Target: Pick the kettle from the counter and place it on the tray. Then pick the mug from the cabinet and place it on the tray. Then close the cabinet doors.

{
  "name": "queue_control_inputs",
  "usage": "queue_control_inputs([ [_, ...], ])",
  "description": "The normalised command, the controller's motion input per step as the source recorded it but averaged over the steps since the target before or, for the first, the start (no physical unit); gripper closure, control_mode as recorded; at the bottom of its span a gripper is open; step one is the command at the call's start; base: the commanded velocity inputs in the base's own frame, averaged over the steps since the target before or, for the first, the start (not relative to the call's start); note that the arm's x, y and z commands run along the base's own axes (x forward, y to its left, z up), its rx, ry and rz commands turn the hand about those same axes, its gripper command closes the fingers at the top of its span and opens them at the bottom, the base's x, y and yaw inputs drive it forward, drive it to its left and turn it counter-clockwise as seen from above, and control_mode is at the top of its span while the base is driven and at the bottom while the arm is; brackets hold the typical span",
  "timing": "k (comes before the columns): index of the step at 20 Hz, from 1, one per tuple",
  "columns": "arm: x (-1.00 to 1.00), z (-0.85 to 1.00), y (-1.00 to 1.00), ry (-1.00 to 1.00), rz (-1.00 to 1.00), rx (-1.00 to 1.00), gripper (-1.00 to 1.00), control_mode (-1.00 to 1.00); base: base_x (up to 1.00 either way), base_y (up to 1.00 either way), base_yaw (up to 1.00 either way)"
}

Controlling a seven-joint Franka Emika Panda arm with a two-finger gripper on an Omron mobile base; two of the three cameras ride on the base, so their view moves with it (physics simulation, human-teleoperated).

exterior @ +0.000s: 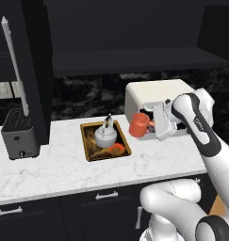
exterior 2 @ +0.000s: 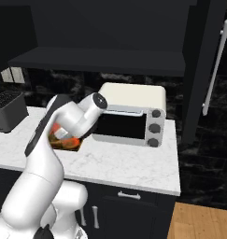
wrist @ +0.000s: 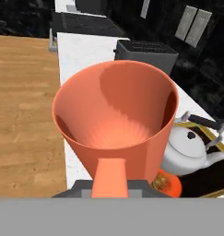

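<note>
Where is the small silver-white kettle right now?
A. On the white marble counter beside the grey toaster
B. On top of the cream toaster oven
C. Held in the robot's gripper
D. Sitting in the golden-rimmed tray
D: the small silver-white kettle sits inside the golden-rimmed tray, while the gripper carries the bright orange mug beside it.

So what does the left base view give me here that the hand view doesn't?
Left base view alone: the toaster oven behind the arm, the black drawers, a cabinet door's long silver handle, and the mug seen from outside, held roughly upright in the air right of the tray.
Hand view alone: the mug's hollow inside, seen through its mouth, and the wood floor beside the counter.
Both: kettle on the tray, grey toaster, marble counter.
</note>
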Motion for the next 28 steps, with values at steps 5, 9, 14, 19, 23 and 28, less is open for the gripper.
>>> queue_control_inputs([
  [5, 0.39, -0.69, 0.07, -0.01, 0.07, 0.00, 1.00, -1.00, 0.00, 0.00, 0.00],
  [9, 0.26, -0.22, 0.01, 0.14, 0.04, 0.00, 1.00, -1.00, 0.00, 0.00, 0.00],
  [14, 0.17, -0.20, -0.02, 0.03, 0.00, 0.00, 1.00, -1.00, 0.00, 0.00, 0.00],
  [19, 0.43, -0.63, -0.01, 0.00, 0.00, 0.00, 1.00, -1.00, 0.00, 0.00, 0.00],
  [23, 0.44, -0.44, 0.00, 0.01, 0.00, 0.00, 1.00, -1.00, 0.00, 0.00, 0.00],
  [28, 0.44, -0.05, -0.03, 0.06, 0.00, 0.02, 1.00, -1.00, 0.00, 0.00, 0.00],
])
